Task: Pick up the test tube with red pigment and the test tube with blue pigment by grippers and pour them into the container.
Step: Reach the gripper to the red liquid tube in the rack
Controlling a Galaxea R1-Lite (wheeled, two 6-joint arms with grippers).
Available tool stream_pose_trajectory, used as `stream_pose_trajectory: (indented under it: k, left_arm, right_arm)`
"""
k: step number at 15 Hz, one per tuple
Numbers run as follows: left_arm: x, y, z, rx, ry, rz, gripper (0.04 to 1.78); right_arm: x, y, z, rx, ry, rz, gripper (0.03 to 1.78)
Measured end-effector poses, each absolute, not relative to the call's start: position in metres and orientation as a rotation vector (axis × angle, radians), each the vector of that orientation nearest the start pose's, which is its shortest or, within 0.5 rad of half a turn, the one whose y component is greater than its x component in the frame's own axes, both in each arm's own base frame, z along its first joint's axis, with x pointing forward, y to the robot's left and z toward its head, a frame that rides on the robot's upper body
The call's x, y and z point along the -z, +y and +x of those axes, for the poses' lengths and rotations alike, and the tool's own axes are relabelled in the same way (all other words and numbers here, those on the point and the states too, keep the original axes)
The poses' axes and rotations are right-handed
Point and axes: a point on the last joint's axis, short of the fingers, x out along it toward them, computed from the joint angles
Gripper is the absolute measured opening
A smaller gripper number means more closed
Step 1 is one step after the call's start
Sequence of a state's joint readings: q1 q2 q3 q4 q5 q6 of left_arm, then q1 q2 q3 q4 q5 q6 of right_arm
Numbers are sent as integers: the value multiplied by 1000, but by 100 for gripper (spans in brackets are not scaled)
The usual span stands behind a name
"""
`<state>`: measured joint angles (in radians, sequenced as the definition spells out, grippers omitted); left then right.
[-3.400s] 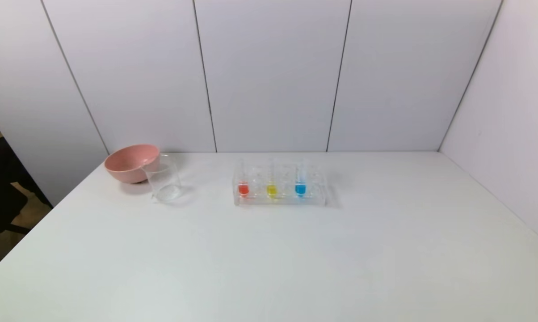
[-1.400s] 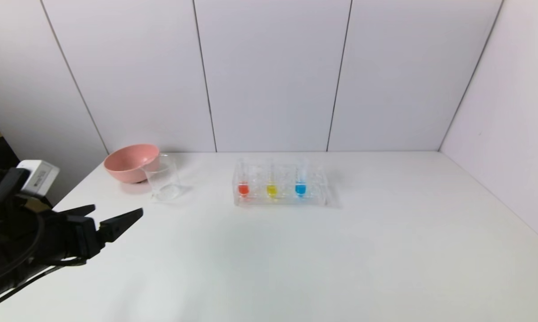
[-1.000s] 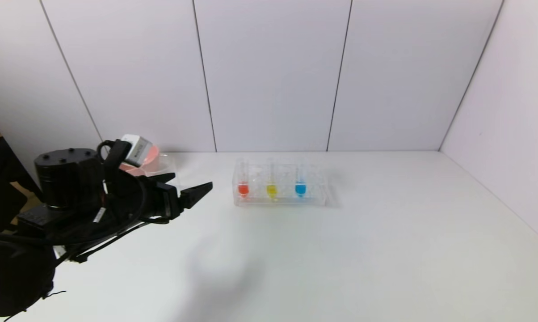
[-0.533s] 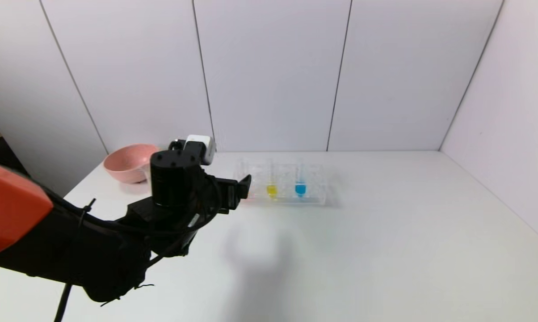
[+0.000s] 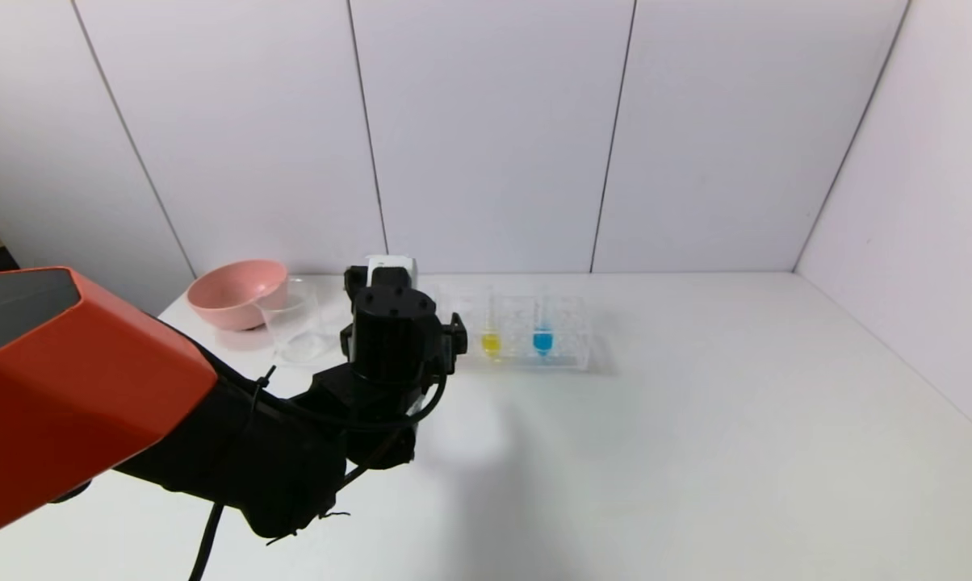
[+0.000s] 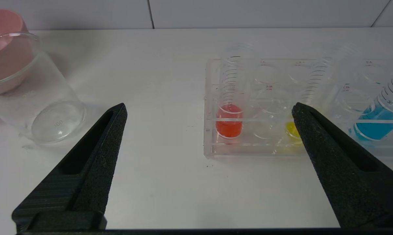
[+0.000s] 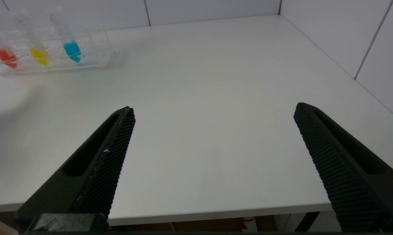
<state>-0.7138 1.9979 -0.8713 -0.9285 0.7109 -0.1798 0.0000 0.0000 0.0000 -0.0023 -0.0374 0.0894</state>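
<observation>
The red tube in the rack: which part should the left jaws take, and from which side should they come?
Probably the bare upper part of the red tube, above the rack, coming from the front. The tube stands upright, and the left gripper, open, already faces it.

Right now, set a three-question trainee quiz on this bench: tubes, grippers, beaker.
1. True or false: the left gripper is shut on the test tube with red pigment.
2. Which tube stands in the middle of the rack? A) red B) yellow C) blue
3. Fill in: the container stands right in front of the pink ____.

Key:
1. False. Its jaws are spread wide, short of the rack, with the red tube ahead between them.
2. B, the yellow tube; the test tube with blue pigment is at the end nearest the right gripper, which hangs open over the near table edge.
3. bowl
</observation>
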Motion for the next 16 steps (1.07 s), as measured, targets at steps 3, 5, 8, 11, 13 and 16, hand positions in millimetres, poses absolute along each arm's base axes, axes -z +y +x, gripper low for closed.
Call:
stream_pose_trajectory:
  k: [3, 5, 8, 11, 13, 16]
  left_arm:
    - [-124, -237, 299, -1, 138, -62, 176]
    - [-119, -243, 309, 6, 142, -63, 176]
    - [-109, -243, 332, -15, 139, -67, 176]
    - [-105, -241, 345, -21, 137, -71, 176]
    - [-103, -241, 348, -18, 134, -74, 176]
    - [-101, -242, 349, -19, 132, -73, 165]
  right_arm:
    - [-76, -1, -23, 37, -4, 90, 177]
    - [-76, -1, -23, 37, -4, 90, 177]
    - [-76, -1, -23, 38, -4, 90, 177]
    - [-76, -1, -23, 37, -4, 89, 178]
    - [-76, -1, -23, 37, -4, 90, 177]
    - [-76, -1, -23, 37, -4, 90, 177]
